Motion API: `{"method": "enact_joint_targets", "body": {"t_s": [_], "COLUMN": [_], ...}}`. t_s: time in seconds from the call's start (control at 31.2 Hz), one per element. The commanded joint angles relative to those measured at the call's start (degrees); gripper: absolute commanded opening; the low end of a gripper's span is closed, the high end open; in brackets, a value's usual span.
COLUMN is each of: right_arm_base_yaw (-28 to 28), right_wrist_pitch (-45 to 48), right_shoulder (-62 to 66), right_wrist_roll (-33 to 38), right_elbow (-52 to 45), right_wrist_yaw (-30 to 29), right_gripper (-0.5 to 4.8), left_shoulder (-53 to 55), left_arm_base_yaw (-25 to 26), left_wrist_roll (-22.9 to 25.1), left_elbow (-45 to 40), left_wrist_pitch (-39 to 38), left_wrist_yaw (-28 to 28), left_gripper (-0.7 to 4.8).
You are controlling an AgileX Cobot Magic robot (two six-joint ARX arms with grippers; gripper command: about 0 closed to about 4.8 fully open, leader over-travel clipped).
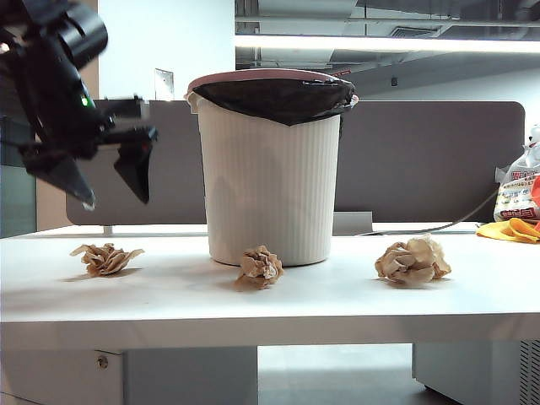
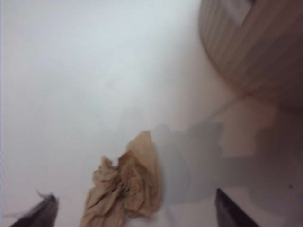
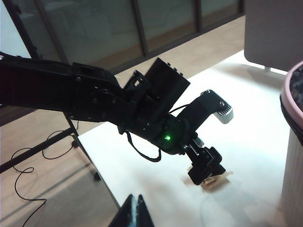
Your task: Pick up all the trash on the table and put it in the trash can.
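Three balls of crumpled tan paper lie on the white table [image 1: 278, 308], all in a row along its front edge, and none is yet in the trash can [image 1: 272, 169]. You see the left ball [image 1: 105, 258] toward the table's left edge, the middle ball [image 1: 259, 267] touching or just beside the foot of the trash can, and the larger, paler right ball [image 1: 412, 261] toward the right edge, well apart from the can.

The trash can stands at mid-table, behind the row, its black bag liner [image 1: 278, 94] folded over the pinkish rim; the mouth is open and unobstructed, so a drop from above looks feasible.

Note the left gripper [image 1: 116, 181]: it hangs in the air above the left ball, clear of the table, fingers pointing down with the jaws spread wide and nothing between them. Its wrist camera shows that ball [image 2: 124, 187] lying between the two dark fingertips [image 2: 229, 213] and below them, with the ribbed wall of the can [image 2: 246, 47] to one side. This placement reads as a line-up for a straight descent onto the nearest piece.

The right gripper [image 3: 135, 213] shows only as a pair of dark fingertips pressed together, empty. It is held up on the near side of the can, and its camera looks at the left arm [image 3: 118, 106] and the can's rim [image 3: 289, 97], apparently parked so as not to cross the working arm.

At the far right edge sit a printed white bag [image 1: 516, 190] and a yellow cloth [image 1: 510, 229]; you should leave both alone.
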Motion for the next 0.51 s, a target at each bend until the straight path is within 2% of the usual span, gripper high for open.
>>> {"method": "enact_joint_targets", "body": {"t_s": [0.03,0.16,0.48,0.51], "right_arm_base_yaw": [0.13,0.15,0.20,0.20], "right_wrist_pitch": [-3.63,-7.37,-8.07,-8.20], "right_shoulder": [1.29,3.21,4.07,4.07], "right_wrist_roll": [-0.17,-0.33,-0.44,-0.42], "right_elbow": [0.24,0.20,0.20,0.20], "right_wrist_yaw": [0.11,0.74,0.66,0.66], "right_gripper": [-0.08,-0.08,-0.08,-0.08], "left_shoulder": [2.89,6.51,13.62,13.90], "left_arm_base_yaw": [-0.02,0.00,-0.04,-0.04], "left_wrist_roll": [0.02,0.07,0.00,-0.04], "left_elbow": [0.24,0.24,0.22,0.22], "left_wrist_pitch": [1.92,2.86,9.31,8.96], "left_wrist_yaw": [-0.81,-3.65,-4.26,-4.17], "left_gripper": [4.79,4.79,4.79,4.36]}}
